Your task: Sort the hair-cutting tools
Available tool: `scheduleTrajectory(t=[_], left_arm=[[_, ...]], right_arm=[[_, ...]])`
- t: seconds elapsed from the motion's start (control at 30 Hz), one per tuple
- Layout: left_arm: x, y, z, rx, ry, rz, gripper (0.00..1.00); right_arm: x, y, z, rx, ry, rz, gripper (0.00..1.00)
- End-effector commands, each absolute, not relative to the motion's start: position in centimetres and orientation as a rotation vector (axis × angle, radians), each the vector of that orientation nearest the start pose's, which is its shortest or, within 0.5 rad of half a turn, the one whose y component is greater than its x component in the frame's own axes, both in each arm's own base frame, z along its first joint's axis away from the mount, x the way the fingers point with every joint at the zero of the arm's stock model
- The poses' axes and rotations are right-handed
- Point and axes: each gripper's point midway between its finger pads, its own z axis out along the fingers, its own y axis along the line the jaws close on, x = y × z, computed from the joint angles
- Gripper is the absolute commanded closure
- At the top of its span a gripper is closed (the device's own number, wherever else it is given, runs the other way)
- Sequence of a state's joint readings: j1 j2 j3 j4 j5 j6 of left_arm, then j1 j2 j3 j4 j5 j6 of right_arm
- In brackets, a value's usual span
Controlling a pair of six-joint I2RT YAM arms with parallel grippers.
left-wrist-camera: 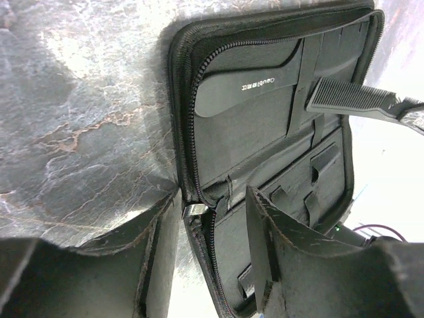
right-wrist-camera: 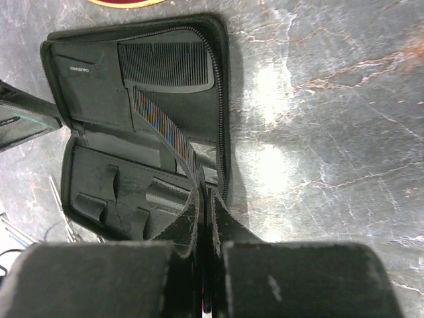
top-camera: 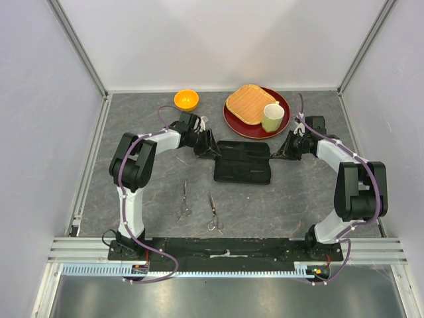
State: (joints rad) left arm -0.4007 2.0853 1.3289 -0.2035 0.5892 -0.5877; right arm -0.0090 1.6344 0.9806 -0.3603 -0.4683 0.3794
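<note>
The top view looks steeply down from high behind the arm bases, taking in the whole desk (top-camera: 298,205) with the open black case (top-camera: 242,162) near its middle. Each wrist view looks close past its own fingers, the left fingers (left-wrist-camera: 291,265) at the case's left end, the right fingers (right-wrist-camera: 228,232) at its right end. All three views share the case.

One printed mark, not readable

You'll find a small white brand word (left-wrist-camera: 257,84) on the upper inner pocket of the open black case (left-wrist-camera: 265,139), just ahead of the left claw (left-wrist-camera: 213,197); it lies inverted, its letters too small to make out.
</note>
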Motion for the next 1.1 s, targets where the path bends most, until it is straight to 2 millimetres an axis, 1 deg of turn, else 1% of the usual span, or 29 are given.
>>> scheduleTrajectory(t=[0.0, 0.1, 0.13, 0.23, 0.27, 0.37, 0.5, 0.63, 0.77, 0.93, 1.07], left_arm=[[38.7, -27.8, 2.1, 0.018, 2.68, -0.983, 0.52], [39.0, -27.5, 2.2, 0.006, 2.677, -0.947, 0.55], [39.0, -27.5, 2.2, 0.006, 2.675, -0.943, 0.55], [39.3, -27.6, 2.4, 0.017, 2.664, -0.946, 0.55], [39.2, -27.6, 2.4, 0.016, 2.666, -0.95, 0.56], [39.1, -27.8, 2.4, 0.023, 2.67, -0.972, 0.56], [39.0, -28.0, 2.5, 0.031, 2.666, -0.991, 0.57], [39.0, -28.2, 2.6, 0.038, 2.663, -0.998, 0.57], [39.1, -28.2, 2.6, 0.038, 2.662, -1.0, 0.57], [39.1, -28.2, 2.5, 0.038, 2.665, -0.997, 0.57], [39.1, -28.2, 2.5, 0.039, 2.663, -0.993, 0.57]], right_arm=[[35.5, 6.0, 5.8, 0.372, 2.59, 0.508, 1.0], [35.4, 6.0, 6.0, 0.35, 2.58, 0.51, 1.0], [35.4, 6.4, 6.2, 0.332, 2.576, 0.544, 1.0], [35.0, 7.2, 5.5, 0.285, 2.6, 0.579, 1.0], [34.6, 8.4, 5.3, 0.236, 2.616, 0.599, 1.0], [34.0, 9.8, 4.5, 0.182, 2.641, 0.621, 1.0], [33.6, 10.5, 3.9, 0.136, 2.662, 0.623, 1.0], [33.2, 10.4, 3.4, 0.104, 2.685, 0.601, 1.0], [32.6, 9.8, 2.8, 0.09, 2.721, 0.558, 1.0], [32.3, 8.3, 2.3, 0.118, 2.757, 0.436, 1.0], [32.8, 7.4, 2.6, 0.132, 2.761, 0.356, 1.0]])
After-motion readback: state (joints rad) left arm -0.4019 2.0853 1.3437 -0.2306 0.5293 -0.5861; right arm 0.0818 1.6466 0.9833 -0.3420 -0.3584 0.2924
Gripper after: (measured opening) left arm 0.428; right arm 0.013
